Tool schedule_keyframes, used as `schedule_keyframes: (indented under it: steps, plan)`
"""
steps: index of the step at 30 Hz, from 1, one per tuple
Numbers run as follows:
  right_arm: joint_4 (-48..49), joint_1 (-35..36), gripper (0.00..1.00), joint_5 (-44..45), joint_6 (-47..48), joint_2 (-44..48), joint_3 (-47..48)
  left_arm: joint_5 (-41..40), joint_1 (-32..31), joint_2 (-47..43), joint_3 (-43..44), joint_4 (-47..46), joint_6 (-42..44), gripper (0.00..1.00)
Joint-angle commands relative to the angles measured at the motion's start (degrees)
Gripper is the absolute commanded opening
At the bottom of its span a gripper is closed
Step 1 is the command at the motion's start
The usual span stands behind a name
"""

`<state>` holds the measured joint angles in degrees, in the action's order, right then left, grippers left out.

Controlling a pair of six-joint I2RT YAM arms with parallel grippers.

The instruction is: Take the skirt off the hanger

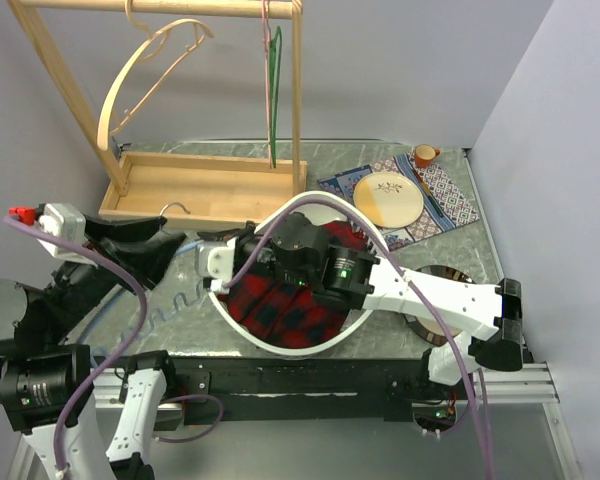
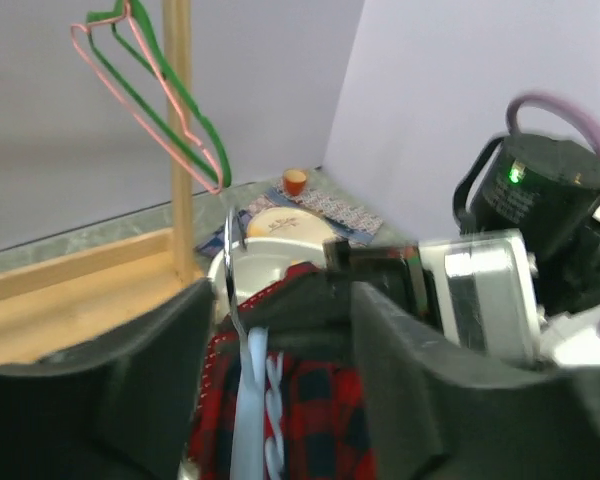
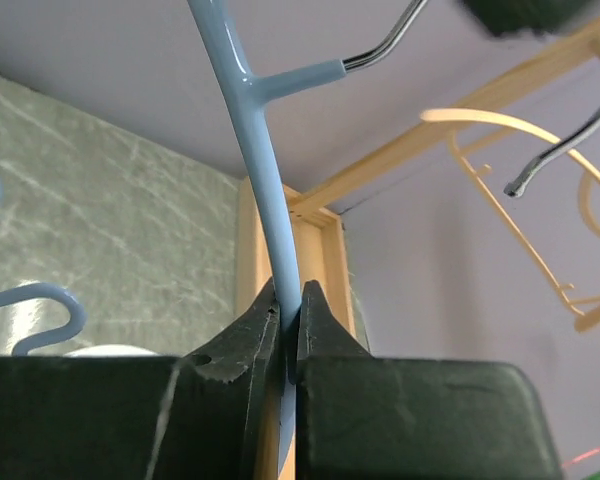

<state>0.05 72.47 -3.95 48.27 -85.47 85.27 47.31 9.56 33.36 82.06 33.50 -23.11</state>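
One red-plaid skirt (image 1: 292, 308) lies bunched in white tub (image 1: 248, 335) mid-table, w/ blue hanger (image 3: 270, 180) held clear of it. R gripper (image 3: 298, 320) pinched tight on hanger arm; L gripper (image 2: 285, 310) partway open, gripping nothing.

1. The top view is bright, evenly lit and sharp, with only soft shadows on the table (image 1: 350, 160).
2. The left wrist view is smeared; the left gripper (image 2: 280, 330) is a dark blur.
3. In the right wrist view, the blue hanger (image 3: 270, 230) is crisp with a thin glare line, while the wooden rack (image 3: 460, 112) is soft.
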Motion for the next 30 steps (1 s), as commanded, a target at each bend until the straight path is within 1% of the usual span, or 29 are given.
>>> schedule_keyframes:
  steps: [1, 2, 4, 5, 6, 11, 14, 17, 19, 20, 23, 24, 26, 27, 28, 30]
  plan:
    - [10.2, -2.1, 0.0, 0.8, -1.9, 2.0, 4.7, -3.4, -0.7, -2.0, 4.4, 3.6, 3.7, 0.72]
    - [9.5, -2.5, 0.0, 0.8, -1.3, 2.6, 4.9, -4.8, -1.1, -1.9, 5.1, 4.6, 4.6, 0.8]
    - [7.7, -3.7, 0.0, 2.1, -0.7, 3.3, 5.2, -9.4, -1.7, -1.1, 7.7, 7.4, 6.8, 0.82]
    - [7.3, -4.1, 0.0, 2.9, 0.0, 4.3, 5.0, -10.1, -2.3, -0.8, 8.5, 8.2, 7.4, 0.83]
    - [6.5, -4.4, 0.0, 3.6, 0.4, 5.0, 4.7, -10.3, -2.6, -0.7, 9.0, 8.5, 7.5, 0.83]
    - [6.7, -7.3, 0.0, 3.5, 1.5, 11.3, -0.1, -4.1, -4.1, -0.6, 7.9, 8.0, 8.1, 0.81]
    - [4.8, -9.2, 0.0, 2.8, 1.1, 13.5, -0.6, -4.5, -4.3, -0.7, 7.2, 8.6, 9.4, 0.8]
    - [2.2, -9.8, 0.0, 0.7, 1.4, 15.4, -1.9, -4.2, -4.7, -0.8, 5.7, 8.1, 11.0, 0.83]
    - [1.4, -10.2, 0.0, -1.1, 1.8, 16.8, -3.9, -3.8, -5.2, 1.1, 6.0, 8.6, 11.4, 0.81]
    - [1.2, -10.2, 0.0, -1.2, 1.9, 17.4, -4.3, -3.3, -5.6, 2.0, 6.5, 9.2, 11.6, 0.79]
    - [2.4, -11.9, 0.0, -2.6, 1.7, 19.3, -6.6, 2.1, -5.7, 4.9, 6.8, 9.2, 10.2, 0.72]
    - [3.2, -12.4, 0.0, -3.3, 1.9, 19.6, -7.2, 5.7, -5.7, 5.2, 5.0, 7.8, 9.8, 0.7]
    - [2.1, -14.0, 0.0, -4.5, 2.2, 19.9, -6.5, 6.9, -5.7, 5.6, 3.1, 7.5, 8.8, 0.57]
    - [0.7, -14.5, 0.0, -5.8, 2.1, 19.8, -5.5, 8.3, -5.7, 6.1, 1.7, 7.7, 8.6, 0.48]
    - [0.3, -15.3, 0.0, -6.5, 2.1, 19.5, -5.0, 9.3, -5.7, 6.3, 1.0, 7.6, 8.4, 0.29]
    - [0.5, -15.6, 0.0, -7.6, 2.1, 19.5, -5.1, 10.4, -5.8, 6.4, -0.6, 7.5, 7.5, 0.17]
